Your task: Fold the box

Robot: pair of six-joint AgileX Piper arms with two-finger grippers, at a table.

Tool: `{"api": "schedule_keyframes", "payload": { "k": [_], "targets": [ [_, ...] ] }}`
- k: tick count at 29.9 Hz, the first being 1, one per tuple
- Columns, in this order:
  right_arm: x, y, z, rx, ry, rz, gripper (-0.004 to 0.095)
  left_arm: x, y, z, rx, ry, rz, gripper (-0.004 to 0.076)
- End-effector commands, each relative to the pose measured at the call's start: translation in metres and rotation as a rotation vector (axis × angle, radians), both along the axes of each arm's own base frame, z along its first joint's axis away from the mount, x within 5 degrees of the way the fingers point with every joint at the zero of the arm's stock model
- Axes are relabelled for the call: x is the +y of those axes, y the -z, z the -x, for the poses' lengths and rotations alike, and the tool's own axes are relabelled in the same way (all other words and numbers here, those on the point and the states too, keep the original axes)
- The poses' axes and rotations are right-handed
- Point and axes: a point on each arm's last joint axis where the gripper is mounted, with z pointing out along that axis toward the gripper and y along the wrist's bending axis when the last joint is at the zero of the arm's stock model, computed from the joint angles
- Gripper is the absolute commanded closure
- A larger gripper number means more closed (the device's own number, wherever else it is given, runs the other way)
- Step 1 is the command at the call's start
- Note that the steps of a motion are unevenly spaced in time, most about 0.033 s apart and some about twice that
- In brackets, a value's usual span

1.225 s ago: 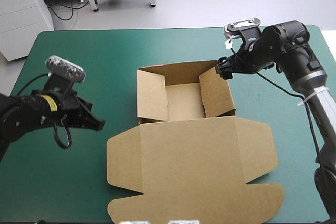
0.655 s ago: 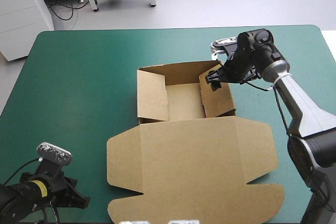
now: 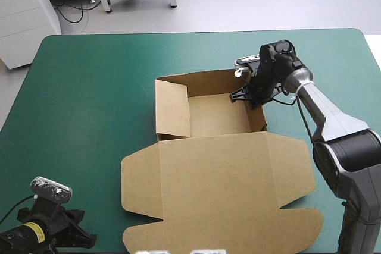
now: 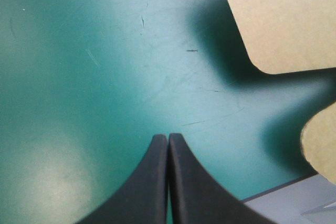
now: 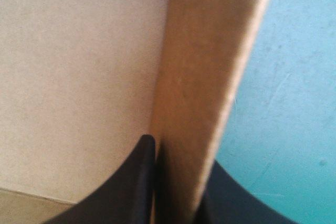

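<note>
1. Box, brown board, one cut sheet: lies about the middle of the teal-green surface, partly set up.
2. Tray part, toward the far edge: far wall and both side walls stand upright. A flap at the left wall leans inward over the tray floor.
3. Lid, toward the near edge: a little off the surface and joined to the tray's near side. It has rounded flaps at both sides and along its near end.
4. Right hand, mine: at the tray's far right corner, reaching down over the right wall. It is pinching that wall. In my wrist view one black finger lies against the inner face and the other against the outer, with the board between them.
5. Left hand, mine: at the near left corner of the surface, well apart from the tray and near the lid's left flaps. Its fingers are pressed together in one point over bare cover. Two rounded lid corners show ahead and to one side.
</note>
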Motion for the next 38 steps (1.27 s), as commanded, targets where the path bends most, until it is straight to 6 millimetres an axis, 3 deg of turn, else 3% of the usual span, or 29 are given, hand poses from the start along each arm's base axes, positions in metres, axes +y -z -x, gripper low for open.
{"api": "schedule_keyframes", "payload": {
  "k": [1, 9, 15, 20, 29, 38],
  "targets": [
    [-0.004, -0.028, 0.007, -0.067, -0.003, -0.013, 0.0927, -0.002, -0.01, -0.004, -0.055, -0.007, 0.039, 0.0756],
    [-0.015, -0.052, 0.003, -0.173, -0.051, 0.089, 0.0931, -0.003, -0.01, -0.003, -0.053, -0.007, 0.048, 0.0756],
    [-0.048, -0.087, 0.003, -0.27, 0.018, 0.08, 0.0931, -0.003, -0.01, -0.003, -0.053, -0.007, 0.048, 0.0756],
    [-0.096, -0.096, 0.001, -0.29, 0.112, 0.103, 0.0931, -0.002, -0.01, -0.003, -0.054, -0.008, 0.046, 0.0756],
    [-0.214, -0.096, 0.006, -0.273, 0.409, 0.139, 0.0931, -0.003, -0.011, -0.004, -0.068, -0.007, 0.052, 0.0756],
    [-0.292, -0.096, 0.028, -0.269, 0.606, 0.156, 0.0931, -0.005, -0.014, -0.007, -0.114, -0.006, 0.079, 0.0756]
  ]
}}
